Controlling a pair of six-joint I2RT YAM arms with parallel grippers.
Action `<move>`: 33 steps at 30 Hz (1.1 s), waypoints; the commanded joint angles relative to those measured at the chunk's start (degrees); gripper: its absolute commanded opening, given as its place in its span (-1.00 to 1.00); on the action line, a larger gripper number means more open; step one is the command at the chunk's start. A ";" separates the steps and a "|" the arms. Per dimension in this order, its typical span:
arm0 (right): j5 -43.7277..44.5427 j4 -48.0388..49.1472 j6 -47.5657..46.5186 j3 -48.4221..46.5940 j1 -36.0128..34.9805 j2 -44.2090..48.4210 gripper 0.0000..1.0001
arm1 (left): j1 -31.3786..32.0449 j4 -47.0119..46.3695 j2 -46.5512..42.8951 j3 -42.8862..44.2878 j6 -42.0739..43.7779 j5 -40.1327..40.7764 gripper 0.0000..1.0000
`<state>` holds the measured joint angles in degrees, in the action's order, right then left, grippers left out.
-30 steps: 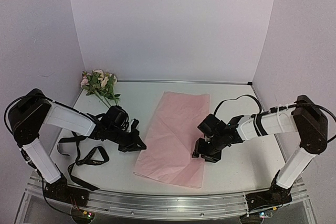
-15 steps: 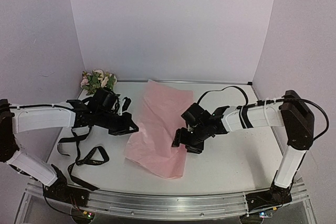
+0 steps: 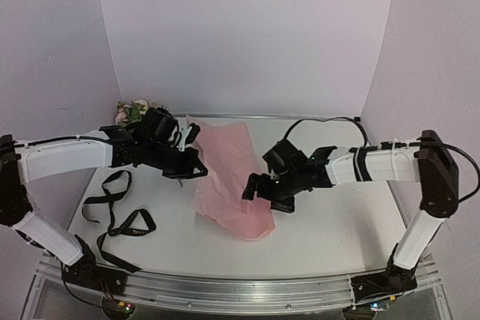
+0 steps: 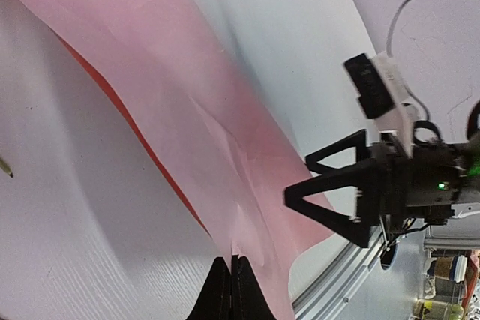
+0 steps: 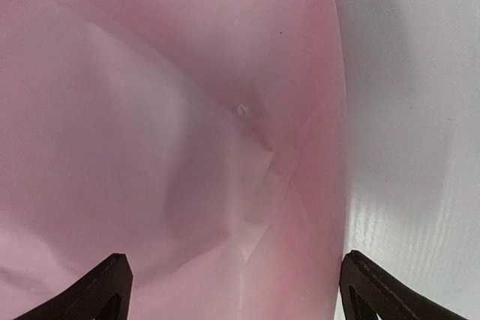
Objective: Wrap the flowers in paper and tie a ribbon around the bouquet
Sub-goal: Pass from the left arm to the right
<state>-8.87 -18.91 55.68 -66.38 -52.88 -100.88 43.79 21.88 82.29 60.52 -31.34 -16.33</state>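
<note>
- The left gripper [image 3: 196, 172] is clamped tight, with an edge of the large, thin sheet of light pink tissue paper [image 3: 225, 174] pinched between its closed fingertips. The left wrist view has the sheet fanning out from those tips.
- The light pink tissue paper sits mid-table between the two arms. Its left side is lifted off the white table [image 3: 330, 222], and its near end is crumpled down on the surface.
- The right gripper [image 3: 255, 189] has its jaws spread wide and holds nothing. It is over the right part of the sheet, and its wrist view is filled with pink between the two fingers. Whether it touches the paper, I cannot tell.
- The small bunch of pale pink and cream flowers [image 3: 135, 110] with green leaves lies at the far-left corner behind the left arm, apart from the sheet.
- The long, narrow black ribbon [image 3: 112, 211] lies in loose loops on the near-left table, apart from the sheet too.
</note>
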 commanded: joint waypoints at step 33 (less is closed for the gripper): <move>22.47 -14.84 -32.37 -15.72 -18.11 7.33 0.94 | 2.18 -2.03 4.96 4.69 -16.26 -12.90 -1.00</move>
<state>5.95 -31.24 31.81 -77.62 -66.69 -91.99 45.97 23.23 87.17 63.44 -41.05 -26.03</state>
